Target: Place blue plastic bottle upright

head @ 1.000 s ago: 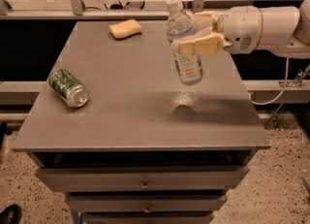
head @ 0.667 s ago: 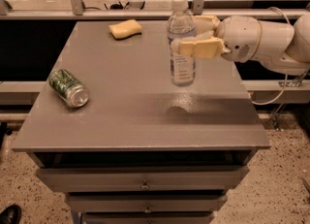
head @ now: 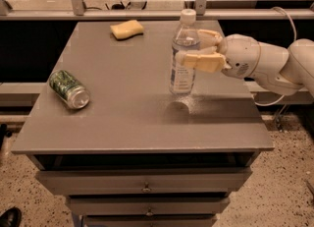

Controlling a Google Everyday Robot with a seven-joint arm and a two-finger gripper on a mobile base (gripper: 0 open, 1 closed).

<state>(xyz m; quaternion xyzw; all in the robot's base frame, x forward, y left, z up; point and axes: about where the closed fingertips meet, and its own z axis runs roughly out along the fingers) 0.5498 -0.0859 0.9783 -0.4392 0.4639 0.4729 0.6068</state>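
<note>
The blue plastic bottle (head: 181, 76) is a slim clear bottle with a white cap and a pale label. It stands upright at the right middle of the grey table (head: 122, 103), its base at or just above the surface. My gripper (head: 192, 46) reaches in from the right at the bottle's upper half. It is shut on the bottle, with one cream finger (head: 202, 60) in front and the other behind.
A green metal can (head: 68, 89) lies on its side near the table's left edge. A yellow sponge (head: 127, 28) lies at the back. A metal rail (head: 147, 14) runs behind the table. Drawers (head: 147, 184) sit under the front edge.
The gripper has lowered the bottle toward the table and brought it from a slight tilt to upright. The can and sponge have not moved.
</note>
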